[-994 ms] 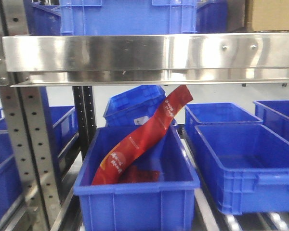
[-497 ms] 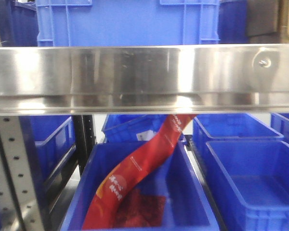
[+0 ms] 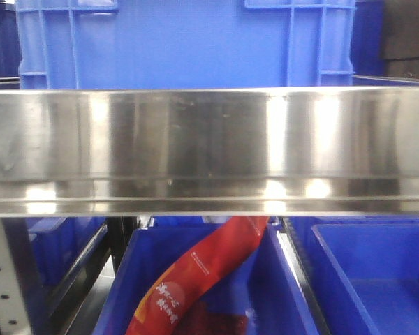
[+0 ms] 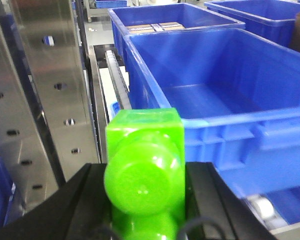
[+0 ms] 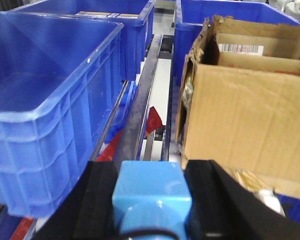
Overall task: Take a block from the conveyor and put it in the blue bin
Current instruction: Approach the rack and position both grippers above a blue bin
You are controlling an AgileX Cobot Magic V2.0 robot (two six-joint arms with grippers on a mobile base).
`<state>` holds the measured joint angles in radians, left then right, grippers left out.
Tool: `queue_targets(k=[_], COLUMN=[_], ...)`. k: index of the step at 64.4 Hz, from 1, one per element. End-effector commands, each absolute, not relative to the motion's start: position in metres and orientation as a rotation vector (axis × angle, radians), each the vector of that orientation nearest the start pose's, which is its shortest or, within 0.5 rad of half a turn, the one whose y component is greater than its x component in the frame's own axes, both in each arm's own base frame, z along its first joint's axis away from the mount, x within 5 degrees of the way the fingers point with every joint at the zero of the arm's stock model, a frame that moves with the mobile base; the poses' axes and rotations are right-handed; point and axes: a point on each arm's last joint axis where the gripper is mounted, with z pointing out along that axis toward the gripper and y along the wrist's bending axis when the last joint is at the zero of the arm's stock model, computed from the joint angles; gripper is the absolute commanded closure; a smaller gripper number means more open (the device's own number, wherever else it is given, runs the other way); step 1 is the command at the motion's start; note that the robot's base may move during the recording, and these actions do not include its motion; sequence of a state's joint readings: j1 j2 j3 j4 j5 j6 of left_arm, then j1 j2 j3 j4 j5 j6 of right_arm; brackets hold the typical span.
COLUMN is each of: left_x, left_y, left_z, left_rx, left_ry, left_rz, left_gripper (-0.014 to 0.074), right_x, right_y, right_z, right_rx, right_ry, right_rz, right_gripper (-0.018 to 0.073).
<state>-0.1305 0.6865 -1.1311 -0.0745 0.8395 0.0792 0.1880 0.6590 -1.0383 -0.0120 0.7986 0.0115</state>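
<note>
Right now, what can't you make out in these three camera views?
Front view: the steel rail hides the top of the red packet; the bottom edge cuts its lower end.
Left wrist view: the green block covers the inner faces of the left pincer.
Right wrist view: the bottom edge cuts off the blue block in the right pincer.
No view shows the whole conveyor.

A broad brushed-steel shelf beam (image 3: 209, 150) spans the whole front view. Its face is streaked with soft vertical bands of reflected light, and small bright glints (image 3: 293, 188) sit along its lower lip. Below the beam at its far left end, a perforated steel upright (image 3: 0, 279) runs down out of frame. Also under the beam, a little right of that upright, stands a narrow black post (image 3: 119, 241). Above the beam's right end the background is dark and indistinct.
</note>
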Motion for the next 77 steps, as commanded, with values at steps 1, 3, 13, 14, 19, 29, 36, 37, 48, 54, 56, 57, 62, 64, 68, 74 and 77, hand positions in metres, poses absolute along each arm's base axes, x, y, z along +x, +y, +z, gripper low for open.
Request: queue_targets(k=[1, 3, 13, 14, 19, 29, 36, 37, 48, 54, 56, 57, 62, 64, 68, 74, 77], left_x=[0.0944, 0.0944, 0.0944, 0.0944, 0.0944, 0.0944, 0.0944, 0.0944, 0.0944, 0.0944, 0.0944, 0.0944, 0.0944, 0.0944, 0.0944, 0.0944, 0.0944], left_y=[-0.0185, -0.0185, -0.0185, -0.0185, -0.0185, -0.0185, -0.0185, -0.0185, -0.0185, -0.0185, -0.0185, -0.0185, -0.0185, -0.0185, -0.0185, -0.0185, -0.0185], left_z=[0.455, 0.455, 0.455, 0.455, 0.455, 0.455, 0.455, 0.455, 0.455, 0.455, 0.455, 0.455, 0.455, 0.455, 0.455, 0.455, 0.455], left_rx=[0.186, 0.186, 0.186, 0.186, 0.186, 0.186, 0.186, 0.186, 0.186, 0.186, 0.186, 0.186, 0.186, 0.186, 0.186, 0.186, 0.186], left_ry=[1.837, 1.837, 1.837, 1.837, 1.837, 1.837, 1.837, 1.837, 1.837, 1.837, 1.837, 1.837, 1.837, 1.837, 1.837, 1.837, 1.837], left_rz=[-0.136, -0.136, -0.136, -0.136, -0.136, -0.136, -0.136, -0.136, -0.136, -0.136, -0.136, -0.136, -0.136, -0.136, -0.136, -0.136, -0.136], left_gripper=[0.0707, 0.0707, 0.0707, 0.0707, 0.0707, 0.0707, 0.0707, 0.0707, 0.0707, 0.0707, 0.0707, 0.0707, 0.0707, 0.0707, 0.0707, 0.0707, 0.0707], right_x=[0.0974, 0.0974, 0.0974, 0.0974, 0.0974, 0.0974, 0.0974, 0.0974, 0.0974, 0.0974, 0.0974, 0.0974, 0.0974, 0.0974, 0.0974, 0.0974, 0.0974], right_y=[0.0166, 0.0166, 0.0166, 0.0166, 0.0166, 0.0166, 0.0166, 0.0166, 0.0166, 0.0166, 0.0166, 0.0166, 0.0166, 0.0166, 0.0166, 0.0166, 0.0166], right_z=[0.4332, 0.4332, 0.4332, 0.4332, 0.4332, 0.4332, 0.4332, 0.4332, 0.4332, 0.4332, 0.4332, 0.4332, 0.4332, 0.4332, 0.4332, 0.4332, 0.4332], right_rx=[-0.169, -0.169, -0.169, -0.169, -0.169, -0.169, -0.169, -0.169, -0.169, -0.169, -0.169, -0.169, -0.169, -0.169, -0.169, -0.169, -0.169], right_ry=[1.863, 1.863, 1.863, 1.863, 1.863, 1.863, 1.863, 1.863, 1.863, 1.863, 1.863, 1.863, 1.863, 1.863, 1.863, 1.863, 1.863], right_rz=[0.106, 0.106, 0.106, 0.106, 0.106, 0.106, 0.106, 0.106, 0.106, 0.106, 0.106, 0.106, 0.106, 0.106, 0.106, 0.106, 0.106], right_gripper=[0.0722, 0.0722, 0.0722, 0.0722, 0.0722, 0.0722, 0.0722, 0.0722, 0.0722, 0.0722, 0.0722, 0.0722, 0.0722, 0.0722, 0.0722, 0.0722, 0.0722])
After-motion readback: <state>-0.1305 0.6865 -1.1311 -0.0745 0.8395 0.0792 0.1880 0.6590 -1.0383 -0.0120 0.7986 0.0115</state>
